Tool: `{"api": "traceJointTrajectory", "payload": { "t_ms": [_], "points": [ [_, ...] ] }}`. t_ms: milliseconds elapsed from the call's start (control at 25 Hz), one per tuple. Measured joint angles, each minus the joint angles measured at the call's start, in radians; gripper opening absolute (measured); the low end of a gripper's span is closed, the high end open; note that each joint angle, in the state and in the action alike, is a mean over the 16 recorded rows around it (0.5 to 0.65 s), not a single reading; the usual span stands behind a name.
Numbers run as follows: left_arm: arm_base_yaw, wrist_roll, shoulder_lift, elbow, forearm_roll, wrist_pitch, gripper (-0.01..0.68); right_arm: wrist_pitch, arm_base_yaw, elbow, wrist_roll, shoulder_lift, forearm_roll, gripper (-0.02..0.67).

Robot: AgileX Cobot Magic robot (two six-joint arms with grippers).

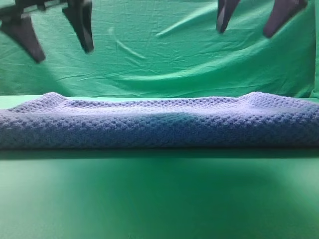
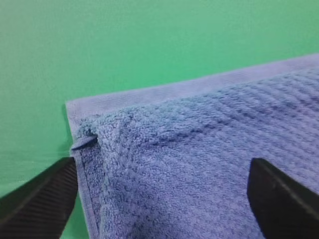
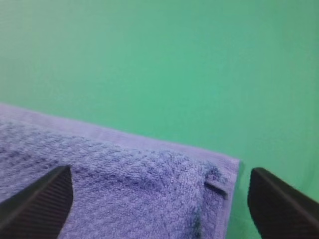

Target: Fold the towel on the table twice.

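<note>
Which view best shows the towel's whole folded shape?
Exterior high: the towel spans the frame, folded edge facing the camera. Left wrist shows only its left corner, layers stacked. Right wrist shows only the right corner with a small tucked fold.

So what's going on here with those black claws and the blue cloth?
A two-armed robot is folding a blue-grey waffle towel on a green table. The towel lies folded over, one layer on another, its rounded fold facing the camera. Both pincers are open and hold nothing: the left pincer and right pincer hang above the towel's far corners, in front of a wrinkled green backdrop.
</note>
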Motion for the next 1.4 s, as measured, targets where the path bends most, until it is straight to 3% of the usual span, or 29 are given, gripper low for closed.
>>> {"api": "traceJointTrajectory", "payload": {
  "t_ms": [160,480,680,960,1400],
  "points": [
    [0.000,0.012,-0.084,-0.070,0.002,0.115,0.462,0.131,0.000,-0.077,-0.003,-0.080,0.000,0.445],
    [0.000,0.047,-0.353,-0.136,0.002,0.248,0.166,0.326,0.000,-0.164,-0.008,-0.277,0.000,0.141],
    [0.000,0.072,-0.554,-0.117,0.001,0.293,0.040,0.400,0.000,-0.162,-0.010,-0.411,0.006,0.024],
    [0.000,0.117,-0.854,0.013,-0.019,0.323,0.000,0.432,0.000,-0.076,-0.047,-0.613,0.043,0.000],
    [0.000,0.169,-1.381,0.402,-0.078,0.287,0.000,0.295,0.000,0.266,-0.154,-0.989,0.156,0.000]
  ]
}}
